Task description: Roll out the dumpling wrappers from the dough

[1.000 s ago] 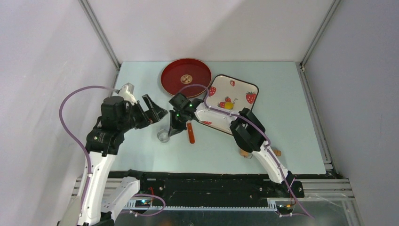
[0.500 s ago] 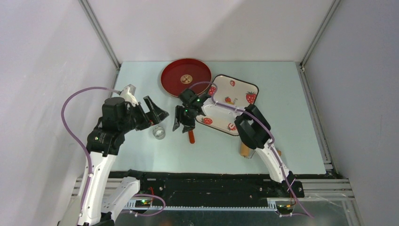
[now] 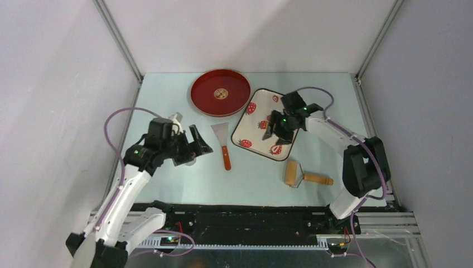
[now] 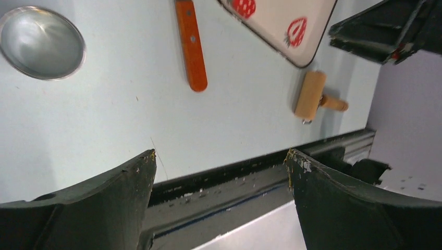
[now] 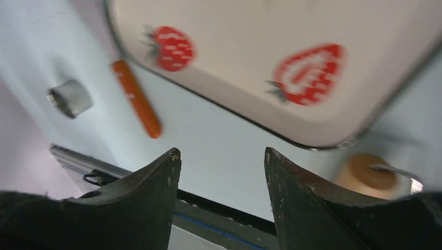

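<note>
As compared with one second earlier, shows the right gripper [image 5: 221, 156] carried rightward from the scraper [image 3: 223, 144] to above the strawberry tray [image 3: 252, 127], jaws now parted with nothing between, where formerly pressed together. Shows the left gripper [image 4: 220, 153] drawn nearer, close by the metal cup [image 4: 41, 35], jaws spread wide and empty. Partly hides the dough, earlier visible on the tray, beneath the right gripper in the top view. Uncovers the roller [image 3: 293, 173], just near of the tray's near corner. Leaves open table right of the tray and between scraper and roller.
</note>
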